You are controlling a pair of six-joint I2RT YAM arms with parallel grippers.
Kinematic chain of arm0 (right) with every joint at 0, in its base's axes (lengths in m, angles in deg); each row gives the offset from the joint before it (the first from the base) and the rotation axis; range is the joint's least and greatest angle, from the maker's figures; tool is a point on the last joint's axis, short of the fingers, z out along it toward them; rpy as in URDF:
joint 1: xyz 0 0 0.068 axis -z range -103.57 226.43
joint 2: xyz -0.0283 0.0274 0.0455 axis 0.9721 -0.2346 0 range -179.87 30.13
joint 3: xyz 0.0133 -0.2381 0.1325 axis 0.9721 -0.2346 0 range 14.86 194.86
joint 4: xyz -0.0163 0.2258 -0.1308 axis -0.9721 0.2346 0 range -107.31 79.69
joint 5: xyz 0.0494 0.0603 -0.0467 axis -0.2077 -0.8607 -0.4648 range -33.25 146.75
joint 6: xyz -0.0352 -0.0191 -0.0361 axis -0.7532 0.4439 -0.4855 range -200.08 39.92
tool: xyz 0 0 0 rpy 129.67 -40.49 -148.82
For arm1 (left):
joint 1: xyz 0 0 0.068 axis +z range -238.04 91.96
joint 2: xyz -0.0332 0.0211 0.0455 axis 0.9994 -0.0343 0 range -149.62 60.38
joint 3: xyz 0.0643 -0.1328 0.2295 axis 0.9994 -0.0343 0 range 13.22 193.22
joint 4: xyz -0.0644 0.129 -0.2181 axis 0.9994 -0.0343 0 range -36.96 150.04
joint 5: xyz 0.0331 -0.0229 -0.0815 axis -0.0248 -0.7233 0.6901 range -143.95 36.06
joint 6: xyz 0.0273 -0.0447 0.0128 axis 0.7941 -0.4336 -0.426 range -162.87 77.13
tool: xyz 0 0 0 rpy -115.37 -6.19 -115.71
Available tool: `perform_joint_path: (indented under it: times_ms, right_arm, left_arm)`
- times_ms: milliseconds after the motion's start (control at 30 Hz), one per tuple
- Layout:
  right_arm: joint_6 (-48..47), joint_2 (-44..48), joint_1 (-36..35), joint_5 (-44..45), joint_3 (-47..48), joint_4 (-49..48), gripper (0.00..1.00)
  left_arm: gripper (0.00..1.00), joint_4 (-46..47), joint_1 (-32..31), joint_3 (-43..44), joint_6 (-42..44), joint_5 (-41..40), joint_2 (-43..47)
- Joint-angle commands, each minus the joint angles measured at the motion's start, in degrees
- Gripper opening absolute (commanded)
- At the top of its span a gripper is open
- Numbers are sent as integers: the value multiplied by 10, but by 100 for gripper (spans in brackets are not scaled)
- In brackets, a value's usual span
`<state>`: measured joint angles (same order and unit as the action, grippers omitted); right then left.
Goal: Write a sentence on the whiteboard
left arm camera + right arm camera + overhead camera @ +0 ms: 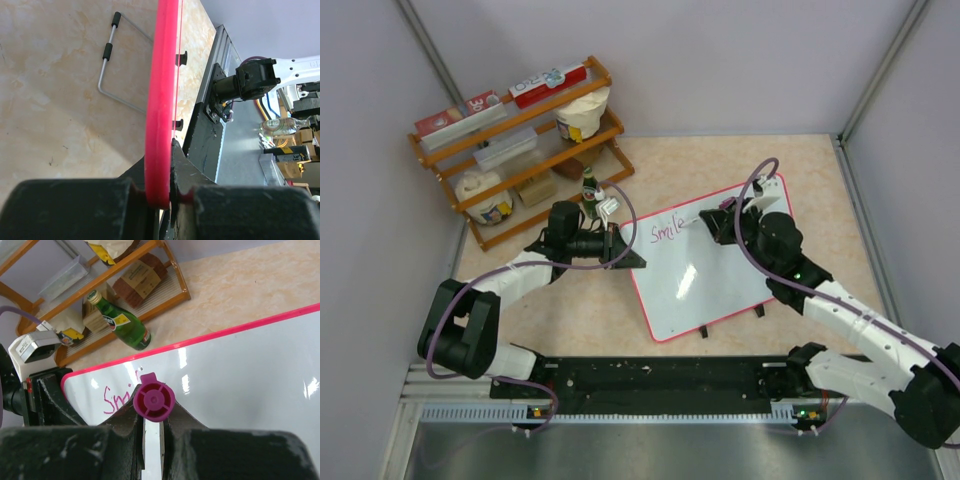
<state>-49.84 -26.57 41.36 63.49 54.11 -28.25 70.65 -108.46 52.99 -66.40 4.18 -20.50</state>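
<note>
A bottle (120, 322) stands just behind our left jaws, clamped on the whiteboard (710, 285); our right jaws grip a marker (153, 401).

Skewed on the table (720, 160) stands the whiteboard (712, 298), a glossy white rectangle with a thin pink-red frame, rounded corners and small black feet showing along its near edge. Near its far left corner, the sentence (668, 230) reads just "Smile" in thin magenta cursive.
</note>
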Motion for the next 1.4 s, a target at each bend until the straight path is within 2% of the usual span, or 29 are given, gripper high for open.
perform_joint_path:
  times_ms: [0, 300, 933, 1133, 1367]
  right_arm:
    - [-9, 9, 4, 11, -20, 38, 0]
    - [-7, 23, 4, 35, -37, 46, 0]
    - [-11, 27, 4, 56, 9, 40, 0]
    - [-4, 63, 4, 31, 4, 17, 0]
    - [-17, 104, 4, 29, 8, 45, 0]
  left_arm:
    - [0, -74, -29, -29, 135, -76, -22]
    - [0, -74, -29, -29, 134, -77, -24]
    - [0, -74, -30, -30, 135, -77, -19]
    - [0, -74, -30, -31, 134, -78, -18]
    - [0, -74, -30, -32, 133, -81, -12]
